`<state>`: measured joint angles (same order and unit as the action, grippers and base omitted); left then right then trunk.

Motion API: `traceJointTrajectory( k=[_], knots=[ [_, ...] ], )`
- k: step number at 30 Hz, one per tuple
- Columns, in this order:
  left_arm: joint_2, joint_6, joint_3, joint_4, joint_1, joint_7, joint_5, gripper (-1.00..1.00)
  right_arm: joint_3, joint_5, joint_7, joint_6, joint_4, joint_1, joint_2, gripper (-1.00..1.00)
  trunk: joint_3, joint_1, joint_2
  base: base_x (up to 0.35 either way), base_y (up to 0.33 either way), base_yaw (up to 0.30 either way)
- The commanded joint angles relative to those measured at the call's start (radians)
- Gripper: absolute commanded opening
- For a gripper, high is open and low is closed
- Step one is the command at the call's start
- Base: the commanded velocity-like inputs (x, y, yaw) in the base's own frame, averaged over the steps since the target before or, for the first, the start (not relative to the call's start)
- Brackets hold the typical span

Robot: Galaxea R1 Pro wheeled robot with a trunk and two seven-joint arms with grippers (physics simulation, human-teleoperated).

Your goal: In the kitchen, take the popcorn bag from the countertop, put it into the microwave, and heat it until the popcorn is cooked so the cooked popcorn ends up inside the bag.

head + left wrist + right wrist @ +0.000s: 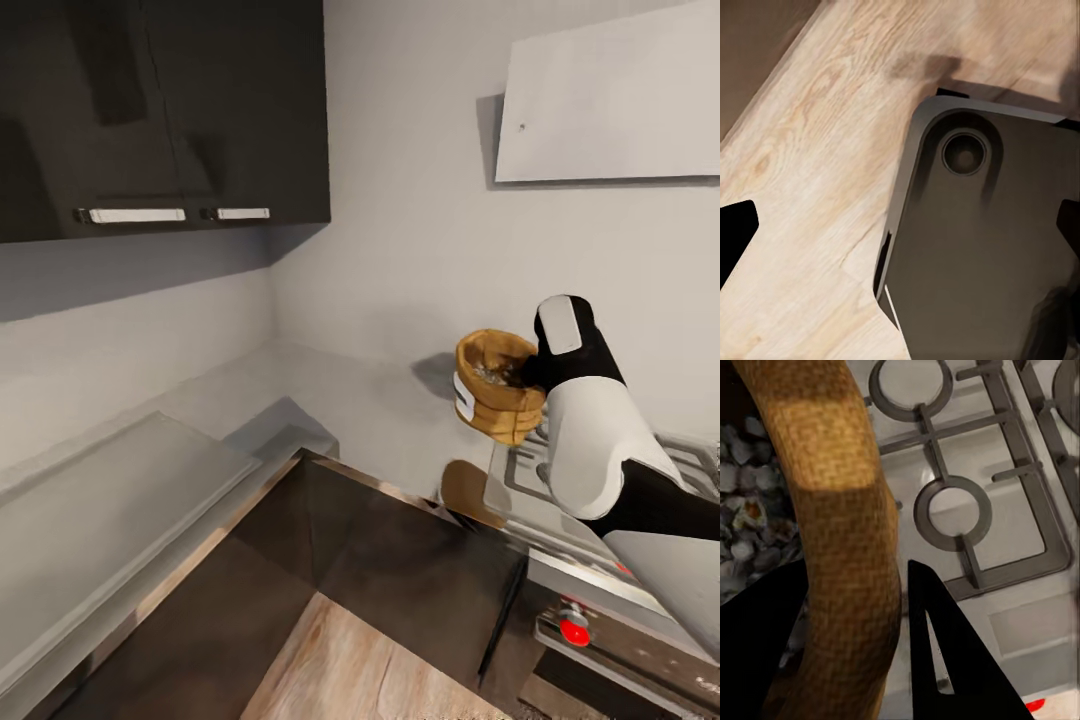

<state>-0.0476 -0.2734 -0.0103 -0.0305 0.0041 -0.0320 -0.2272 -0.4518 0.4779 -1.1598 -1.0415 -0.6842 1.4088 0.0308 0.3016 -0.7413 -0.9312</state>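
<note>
Grey kitchen corner, long shiny steel-grey countertop (330, 385) under dark wall cabinets (160, 110). White-and-black right arm reaches up over the gas hob with grey grates (610, 465) — its right gripper (862, 607) pinches the rim of the crumpled tan-brown paper popcorn bag (497, 387), held aloft. Left gripper (900, 225) — open and empty.

Nothing readable anywhere that I can find, honestly. The popcorn bag (497, 398) I'm carrying has a white patch on its side, but if anything is printed there it's too small and blurry for me to make out. The white panel (610, 100) up on the wall is blank apart from one tiny dark speck. The white handles (137, 215) on the dark upper cabinets carry no lettering. The red knob (573, 630) on the front of the hob (967, 495) has no numbers or marks I can see.
</note>
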Motion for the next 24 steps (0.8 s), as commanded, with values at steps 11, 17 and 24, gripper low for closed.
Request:
traceJointTrajectory(
  k=[11, 17, 24],
  knots=[
    [0.000, -0.001, 0.001, -0.002, 0.000, -0.002, -0.001, 1.00, 0.001, 0.085, -0.015, -0.006, -0.002, 0.001, -0.002, -1.00, 0.001, 0.000, -0.001, -0.235, -0.168, -0.012],
    [0.000, -0.001, 0.002, -0.002, 0.000, -0.002, -0.001, 1.00, -0.001, 0.090, -0.053, -0.006, -0.002, 0.001, -0.001, -1.00, 0.001, 0.000, -0.001, -0.260, -0.184, -0.089],
    [0.000, -0.001, 0.003, -0.002, 0.000, -0.002, -0.001, 1.00, -0.002, 0.091, -0.124, 0.030, -0.002, 0.001, -0.001, -1.00, 0.001, 0.000, -0.001, -0.262, -0.180, -0.169]
  ],
)
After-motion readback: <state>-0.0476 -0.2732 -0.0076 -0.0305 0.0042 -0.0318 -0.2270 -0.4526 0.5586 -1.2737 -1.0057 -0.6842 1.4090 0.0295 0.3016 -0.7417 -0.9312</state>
